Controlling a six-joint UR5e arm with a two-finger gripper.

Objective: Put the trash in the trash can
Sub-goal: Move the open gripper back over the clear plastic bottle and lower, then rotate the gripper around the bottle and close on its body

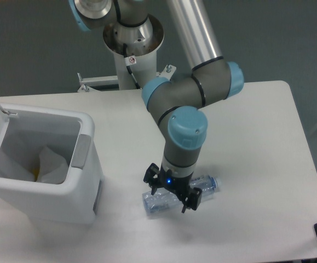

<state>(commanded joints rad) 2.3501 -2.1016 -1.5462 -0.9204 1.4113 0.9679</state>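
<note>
Black two-finger gripper (171,196) coming down over the crushed clear plastic bottle (181,194), fingers (151,183) spread, their height over the white tabletop (257,137) not shown by this view.

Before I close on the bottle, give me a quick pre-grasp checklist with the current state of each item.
1. Gripper lined up over the crushed bottle: ok, its fingers overlap the bottle in this view.
2. Fingers open wide enough: ok, both are spread across the bottle in this view.
3. Fingers low enough to grip: cannot tell, this view does not show their height over the table.
4. Bottle lying flat and free of other things: ok, nothing touches it.
5. Trash can lid open: ok, the opening faces up, with white material already inside.
6. Path from bottle to trash can: ok, only bare table lies between them.
</note>
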